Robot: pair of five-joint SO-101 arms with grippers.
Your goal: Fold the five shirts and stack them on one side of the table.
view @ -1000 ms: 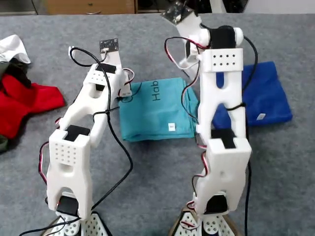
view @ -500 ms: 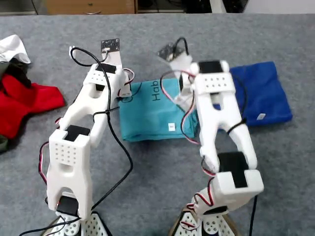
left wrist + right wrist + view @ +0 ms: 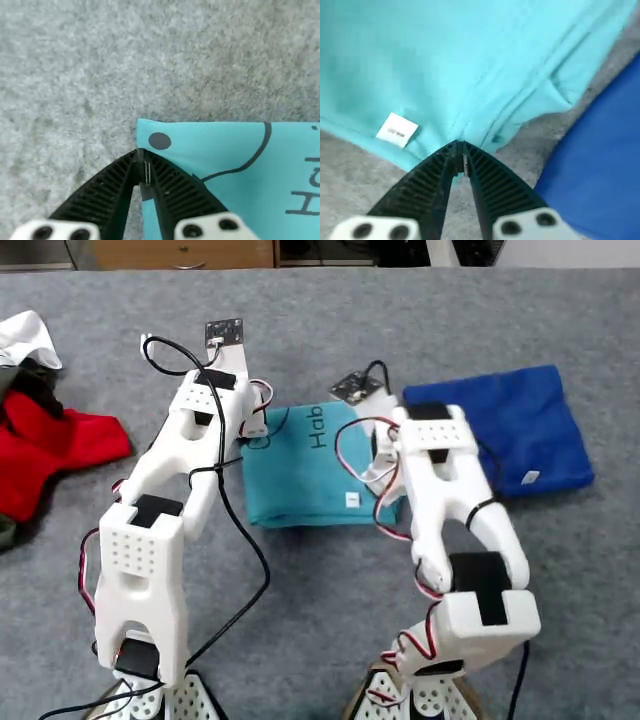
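Grey felt tabletop (image 3: 330, 320): folded teal shirt (image 3: 300, 480) at centre, blue shirt (image 3: 530, 430) just beside. Left gripper (image 3: 142, 172) pinched on teal shirt's corner, right gripper (image 3: 459, 155) shut but empty at its near right corner. Risk: shallow pinch slips, fold opens.

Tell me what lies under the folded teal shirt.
Grey table surface shows around the teal shirt, including a strip between it and the blue shirt. Whatever lies directly beneath is hidden.

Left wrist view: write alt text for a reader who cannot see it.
The left claw, shut, pinches the edge of a folded teal shirt near its corner. The shirt lies flat on the grey table, with a dark dot and lines printed on it.
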